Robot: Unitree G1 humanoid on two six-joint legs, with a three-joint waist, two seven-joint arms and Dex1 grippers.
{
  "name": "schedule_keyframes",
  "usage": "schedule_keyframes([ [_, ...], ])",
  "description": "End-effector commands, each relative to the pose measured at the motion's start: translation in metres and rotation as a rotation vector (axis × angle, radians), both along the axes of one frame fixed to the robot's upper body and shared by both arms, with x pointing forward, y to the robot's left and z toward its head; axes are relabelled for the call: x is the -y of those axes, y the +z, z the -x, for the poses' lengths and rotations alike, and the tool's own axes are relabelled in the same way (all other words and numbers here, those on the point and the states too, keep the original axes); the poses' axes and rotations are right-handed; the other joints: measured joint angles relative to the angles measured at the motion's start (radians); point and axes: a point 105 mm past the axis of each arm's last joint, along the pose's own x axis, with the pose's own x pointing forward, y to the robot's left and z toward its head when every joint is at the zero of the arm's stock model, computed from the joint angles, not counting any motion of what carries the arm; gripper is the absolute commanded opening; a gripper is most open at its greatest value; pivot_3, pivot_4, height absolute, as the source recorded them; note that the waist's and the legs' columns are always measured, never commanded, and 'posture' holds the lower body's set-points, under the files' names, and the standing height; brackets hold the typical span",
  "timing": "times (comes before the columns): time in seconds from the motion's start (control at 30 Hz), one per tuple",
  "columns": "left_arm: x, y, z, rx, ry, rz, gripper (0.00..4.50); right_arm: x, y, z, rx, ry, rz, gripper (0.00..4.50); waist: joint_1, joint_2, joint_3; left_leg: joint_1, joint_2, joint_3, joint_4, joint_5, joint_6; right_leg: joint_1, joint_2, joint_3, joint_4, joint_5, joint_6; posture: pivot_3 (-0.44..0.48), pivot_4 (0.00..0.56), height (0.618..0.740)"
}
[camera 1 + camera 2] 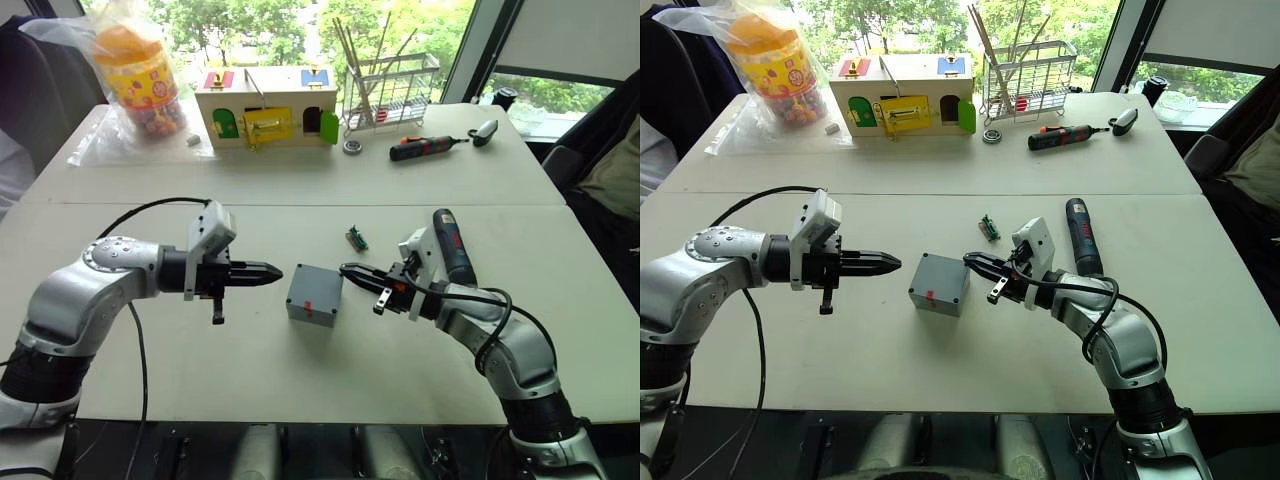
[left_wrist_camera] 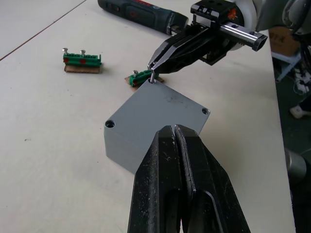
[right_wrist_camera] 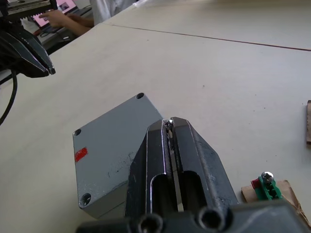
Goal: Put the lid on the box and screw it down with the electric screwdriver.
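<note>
Your right gripper [image 2: 154,72] has its jaws clenched on a small screw [image 2: 152,76], tip at the far-right corner hole of the box [image 1: 314,296], mid-tabletop with the lid apparently seated. A tilted or slipping screw could miss the hole and drop. Left gripper [image 1: 268,272], jaws clenched empty, points level at the box's left side. The electric screwdriver [image 1: 452,245] lies right, beside your forearm.

White table [image 1: 200,370], grey box [image 1: 314,295], electric screwdriver [image 1: 453,246], wooden toy house [image 1: 266,106]
</note>
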Motion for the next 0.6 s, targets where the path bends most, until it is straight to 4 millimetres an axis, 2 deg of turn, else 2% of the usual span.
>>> schedule_keyframes([
  [0.03,0.0007,0.0045,0.0000,0.031,-0.007,0.005,0.00,-0.0019,0.0074,0.0002,0.043,0.009,-0.002,0.05,0.000,0.000,0.000,0.000,0.000,0.000,0.000,0.000,0.000,0.000,0.000,0.000,0.000,0.000,0.000,0.000,0.150,0.736],
  [0.5,0.0018,0.0035,-0.0012,0.035,-0.006,0.006,0.00,-0.0045,0.0001,-0.0017,0.030,0.025,0.031,0.05,0.000,0.000,0.000,0.000,0.000,0.000,0.000,0.000,0.000,0.000,0.000,0.000,0.000,0.000,0.000,0.000,0.150,0.736],
  [0.6,0.0026,0.0032,-0.0011,0.034,-0.008,0.009,0.00,-0.0051,0.0015,-0.0024,0.039,0.026,0.034,0.99,0.000,0.000,0.000,0.000,0.000,0.000,0.000,0.000,0.000,0.000,0.000,0.000,0.000,0.000,0.000,0.000,0.150,0.736],
])
